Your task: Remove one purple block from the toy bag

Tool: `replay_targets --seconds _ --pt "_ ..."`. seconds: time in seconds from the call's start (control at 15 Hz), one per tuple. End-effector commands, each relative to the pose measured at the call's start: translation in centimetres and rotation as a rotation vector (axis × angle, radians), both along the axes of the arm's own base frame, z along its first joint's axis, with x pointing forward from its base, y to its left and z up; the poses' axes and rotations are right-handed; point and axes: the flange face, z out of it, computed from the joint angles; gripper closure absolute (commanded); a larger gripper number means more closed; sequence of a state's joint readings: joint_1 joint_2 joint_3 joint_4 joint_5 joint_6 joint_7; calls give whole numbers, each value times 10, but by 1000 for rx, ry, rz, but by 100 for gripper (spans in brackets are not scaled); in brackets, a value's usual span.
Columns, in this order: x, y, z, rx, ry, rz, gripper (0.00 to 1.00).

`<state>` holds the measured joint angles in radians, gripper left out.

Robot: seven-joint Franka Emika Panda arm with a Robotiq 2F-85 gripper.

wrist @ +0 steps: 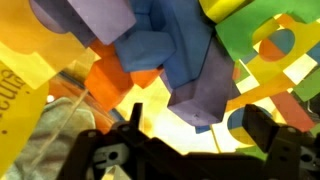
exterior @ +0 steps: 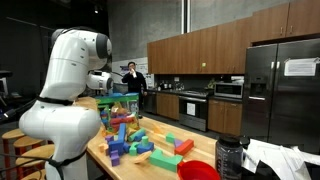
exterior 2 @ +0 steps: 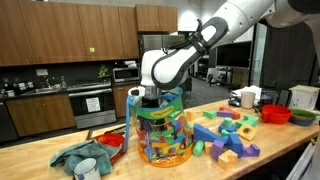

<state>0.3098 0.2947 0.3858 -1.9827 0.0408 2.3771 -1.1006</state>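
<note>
While the arm point(exterior 2: 215, 30) is coming in from the upper right of the frame in an exterior view, the gripper point(exterior 2: 151, 99) is sitting right at the mouth of the bag point(exterior 2: 162, 135). The bag's standing upright mid-frame on the counter point(exterior 2: 30, 162), and it's stuffed with blocks. In the exterior view from the opposite side, it's showing up left of centre point(exterior: 122, 110), partly behind the robot.

In the wrist view the jaws are gaping wide, and the two dark fingers point(wrist: 268, 130) are poking up from the bottom edge with nothing pinched between them. They're hanging over a jumble of foam. A purple block point(wrist: 213, 85) is lying just right of centre, a blue block point(wrist: 160, 45) is butting up against it, and an orange block point(wrist: 112, 75) is off to the left.

Loose blocks point(exterior 2: 228, 130) are lying scattered right of the bag, a red bowl point(exterior 2: 276, 115) is sitting near the right edge, and a crumpled cloth point(exterior 2: 80, 155) is lying at lower left.
</note>
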Motion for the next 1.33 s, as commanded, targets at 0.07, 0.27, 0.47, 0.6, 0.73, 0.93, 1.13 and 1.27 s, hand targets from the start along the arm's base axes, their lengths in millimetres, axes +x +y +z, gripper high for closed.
replay_targets --seconds 0.07,0.27,0.47,0.6,0.73,0.93,1.13,1.27 --pt "-7 -1 -1 -3 14 -14 0" --pt "-16 2 -12 -6 32 -24 0" --pt "-27 9 -21 -6 57 -42 0" --pt "-31 12 -23 -10 63 -45 26" --pt "-34 12 -24 -15 63 -44 39" --pt "-35 12 -22 -20 63 -41 63" --pt "-34 11 -21 -22 61 -43 70" --pt "-32 9 -19 -24 55 -43 70"
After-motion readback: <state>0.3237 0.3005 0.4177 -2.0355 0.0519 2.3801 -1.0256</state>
